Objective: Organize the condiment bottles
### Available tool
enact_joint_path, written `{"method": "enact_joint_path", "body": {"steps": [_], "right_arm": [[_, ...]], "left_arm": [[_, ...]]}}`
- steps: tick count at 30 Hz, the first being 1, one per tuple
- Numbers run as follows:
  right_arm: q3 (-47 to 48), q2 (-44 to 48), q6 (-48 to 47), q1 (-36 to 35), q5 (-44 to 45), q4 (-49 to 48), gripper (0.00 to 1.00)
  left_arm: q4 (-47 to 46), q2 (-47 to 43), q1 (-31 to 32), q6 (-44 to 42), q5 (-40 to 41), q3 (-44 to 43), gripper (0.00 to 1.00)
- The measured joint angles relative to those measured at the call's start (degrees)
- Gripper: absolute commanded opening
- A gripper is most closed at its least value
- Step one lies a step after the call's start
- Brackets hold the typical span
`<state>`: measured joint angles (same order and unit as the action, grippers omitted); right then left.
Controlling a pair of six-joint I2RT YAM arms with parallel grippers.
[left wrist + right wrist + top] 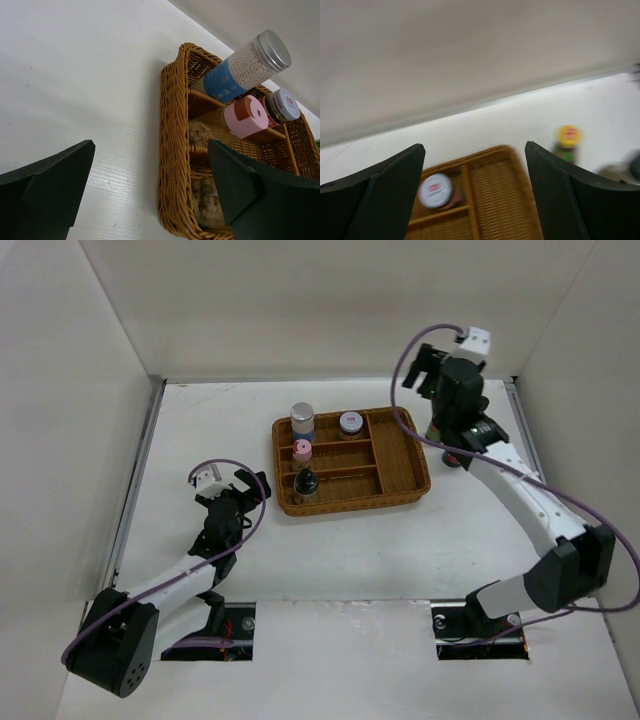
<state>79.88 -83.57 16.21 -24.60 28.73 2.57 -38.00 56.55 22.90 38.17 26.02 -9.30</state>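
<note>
Left hand [150, 150] and right hand [475, 147] spread wide; silver-capped bottle [245, 67] (blue label) shows white beads inside

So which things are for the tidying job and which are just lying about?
For the job: silver-capped bottle, pink-capped bottle, black-capped dark bottle, white-lidded jar, yellow-capped green bottle, wicker tray.
Just there: table.

Black left tool [150, 150]; right of it, brown woven tray [172, 150]. Inside: silver-capped bottle [245, 67] w/ blue label, white beads; pink-capped bottle [245, 117]; jar [282, 105] w/ red-and-white lid. Ahead of black right tool [475, 146]: green bottle [567, 142], yellow cap. Counter [75, 75] white.
</note>
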Motion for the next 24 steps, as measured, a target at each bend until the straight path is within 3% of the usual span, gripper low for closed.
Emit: {"method": "enact_joint_path", "body": {"steps": [9, 16, 24], "right_arm": [[-10.1, 7.4, -4.4, 11.8, 11.9, 0.6, 0.88], [-11.5, 4.8, -4.4, 13.9, 11.0, 2.2, 0.84], [-11.3, -0.8, -2.8, 16.7, 7.2, 3.3, 0.71]], "left_arm": [[0.0, -0.3, 0.0, 0.4, -0.5, 0.0, 1.0], [0.0, -0.3, 0.0, 0.9, -1.0, 0.0, 1.0], [0.0, -0.3, 0.0, 1.1, -1.1, 0.0, 1.0]]}}
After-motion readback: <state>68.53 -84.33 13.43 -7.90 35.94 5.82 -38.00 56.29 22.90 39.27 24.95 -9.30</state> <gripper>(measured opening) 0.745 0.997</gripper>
